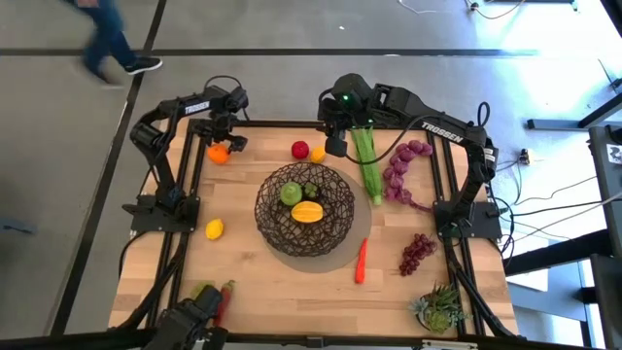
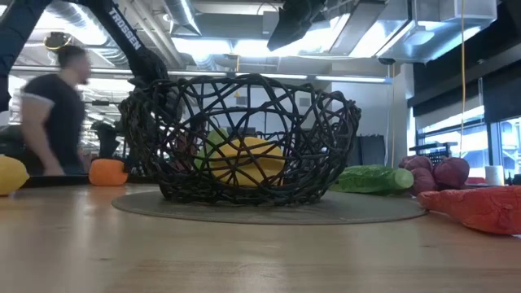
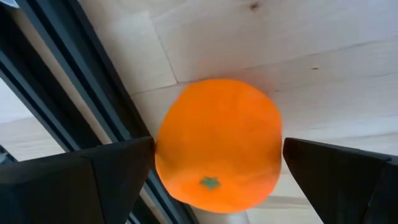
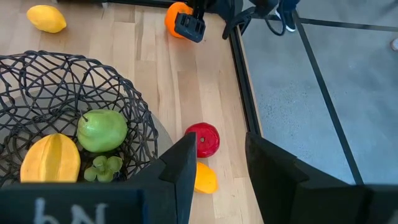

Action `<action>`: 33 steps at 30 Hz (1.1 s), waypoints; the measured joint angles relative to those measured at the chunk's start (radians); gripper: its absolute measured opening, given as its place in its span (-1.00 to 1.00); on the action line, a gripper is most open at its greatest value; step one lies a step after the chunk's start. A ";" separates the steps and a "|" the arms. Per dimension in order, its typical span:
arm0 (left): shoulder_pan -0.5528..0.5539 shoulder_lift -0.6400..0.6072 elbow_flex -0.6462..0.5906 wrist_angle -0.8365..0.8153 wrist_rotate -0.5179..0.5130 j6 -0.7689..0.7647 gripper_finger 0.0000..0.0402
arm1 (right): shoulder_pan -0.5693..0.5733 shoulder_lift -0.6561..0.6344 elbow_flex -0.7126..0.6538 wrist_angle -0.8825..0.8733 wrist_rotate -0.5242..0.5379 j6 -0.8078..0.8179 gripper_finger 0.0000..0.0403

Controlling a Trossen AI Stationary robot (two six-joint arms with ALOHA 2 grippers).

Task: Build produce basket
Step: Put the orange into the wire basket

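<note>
The left gripper (image 3: 217, 168) hangs wide open around an orange (image 1: 218, 153) at the surface's (image 1: 253, 282) far left edge, holding nothing, well apart from the basket (image 1: 335, 226); an off-centre squeeze could roll the orange off

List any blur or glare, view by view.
High view: the person walking past the table is motion-smeared, and daylight washes out the floor at right. Low view: the person is blurred, and the ceiling lights glare. Left wrist view: the orange fills the middle of the frame, soft-edged.
</note>
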 joint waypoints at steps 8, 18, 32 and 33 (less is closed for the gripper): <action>0.000 0.003 0.000 0.020 -0.002 0.002 0.74 | 0.000 0.000 0.000 0.000 0.000 0.000 -0.34; -0.014 0.003 0.000 0.058 -0.001 -0.022 0.74 | 0.000 0.000 0.000 0.000 0.000 0.000 -0.34; -0.013 0.002 0.000 -0.021 0.001 0.000 0.74 | 0.000 0.000 0.000 0.000 0.000 0.000 -0.34; -0.013 0.002 0.000 -0.027 -0.002 0.003 0.74 | 0.000 0.000 0.000 0.000 0.000 0.000 -0.34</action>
